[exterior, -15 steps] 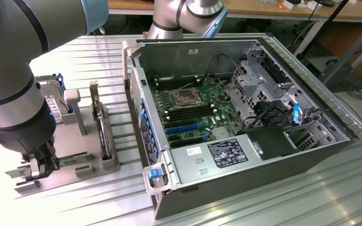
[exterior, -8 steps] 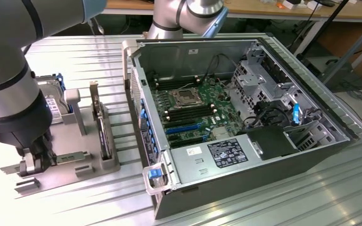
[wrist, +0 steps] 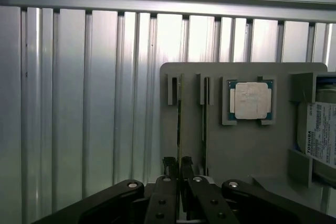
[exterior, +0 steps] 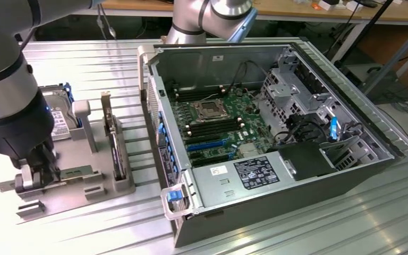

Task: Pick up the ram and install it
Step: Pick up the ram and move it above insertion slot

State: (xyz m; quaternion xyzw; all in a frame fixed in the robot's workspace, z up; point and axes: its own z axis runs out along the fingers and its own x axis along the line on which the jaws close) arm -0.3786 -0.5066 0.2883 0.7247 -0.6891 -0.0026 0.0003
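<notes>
The ram (wrist: 179,121) is held on edge in my gripper, just out of its slot in the grey holder block (wrist: 247,156), seen as a thin dark line. My gripper (wrist: 178,165) is down over it, its two black fingertips (wrist: 169,165) pressed against either side of the stick's middle. In the exterior view the gripper (exterior: 37,171) sits low over the holder block (exterior: 83,186) at the exterior view's left, and hides only part of the ram there. The open computer case (exterior: 275,212) with its green motherboard (exterior: 222,127) lies at the exterior view's right.
A square silver processor chip (wrist: 251,100) and a labelled hard drive (wrist: 320,129) rest in the block beside the ram. A second narrow slot (wrist: 205,108) runs parallel. A tall dark expansion card (exterior: 112,141) stands upright between gripper and case. The table is ribbed metal (wrist: 79,103).
</notes>
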